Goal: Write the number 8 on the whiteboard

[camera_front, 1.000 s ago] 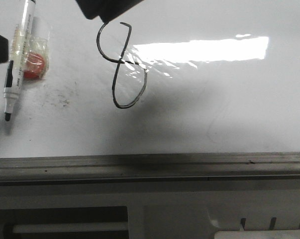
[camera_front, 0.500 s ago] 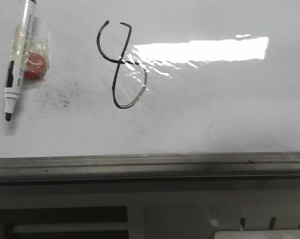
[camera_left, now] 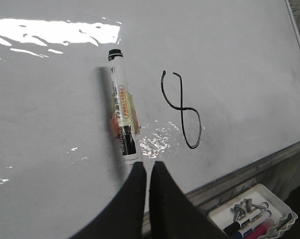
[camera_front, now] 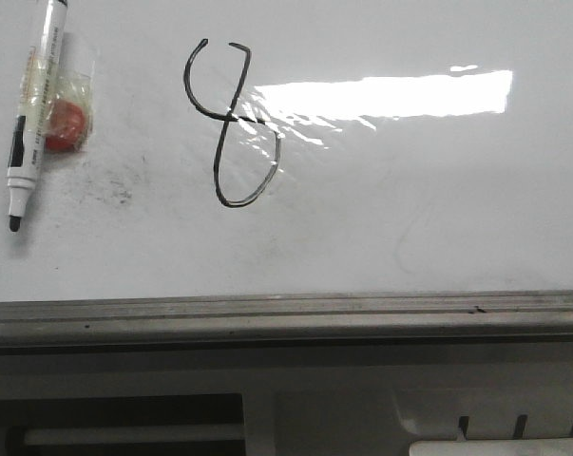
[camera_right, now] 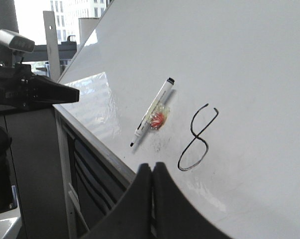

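The whiteboard [camera_front: 438,218] carries the number 8 [camera_front: 233,123] in thin black line, top loop not joined, lower loop rounder, sitting at the left end of the glare band. A marker pen [camera_front: 34,109] lies flat well to its left, uncapped tip toward the grey frame strip [camera_front: 286,309], a red piece in clear wrap [camera_front: 66,125] touching it. Barrel print too small to read. Left gripper [camera_left: 149,169] and right gripper [camera_right: 152,172]: fingers pressed together, holding nothing, both off the board.
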{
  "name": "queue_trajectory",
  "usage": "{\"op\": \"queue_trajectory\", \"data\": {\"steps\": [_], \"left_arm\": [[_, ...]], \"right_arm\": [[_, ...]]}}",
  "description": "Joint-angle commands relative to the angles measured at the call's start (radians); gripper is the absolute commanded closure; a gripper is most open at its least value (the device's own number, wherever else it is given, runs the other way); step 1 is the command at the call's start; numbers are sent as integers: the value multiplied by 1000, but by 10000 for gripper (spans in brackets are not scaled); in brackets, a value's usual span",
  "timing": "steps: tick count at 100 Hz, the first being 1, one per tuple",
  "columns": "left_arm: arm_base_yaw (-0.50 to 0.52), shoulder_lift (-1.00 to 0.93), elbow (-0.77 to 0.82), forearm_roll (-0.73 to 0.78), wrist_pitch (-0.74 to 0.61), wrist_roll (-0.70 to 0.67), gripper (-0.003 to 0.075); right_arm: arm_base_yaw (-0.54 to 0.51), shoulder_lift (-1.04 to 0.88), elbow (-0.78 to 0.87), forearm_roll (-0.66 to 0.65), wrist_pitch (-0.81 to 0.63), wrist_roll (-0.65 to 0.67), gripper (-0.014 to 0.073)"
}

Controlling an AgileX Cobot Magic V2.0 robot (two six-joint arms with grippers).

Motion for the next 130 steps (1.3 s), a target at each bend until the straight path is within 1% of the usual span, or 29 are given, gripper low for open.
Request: {"op": "queue_trajectory", "data": {"steps": [1,76,96,103,110,119,130], "left_arm": [[3,10,-29,0,-64,-6,741],[3,10,-26,0,-66,-6,741],[10,10,44,2,-85,-6,741],[41,9,77,11,-85,-6,741],[94,7,110,12,-91,-6,741],[191,7,150,12,-104,-6,741],[335,-26,196,12,-104,-6,741]], "right_arm": [[-2,-42,-16,-11,-64,-12,657],[-2,-47,-16,-11,-71,-12,657],[-2,-47,-16,-11,-71,-12,657],[-2,-47,-16,-11,-71,-12,657],[-2,-47,-16,-11,-71,-12,657],[-2,-47,-16,-11,-71,-12,657],[-2,-47,-16,-11,-71,-12,657]]}}
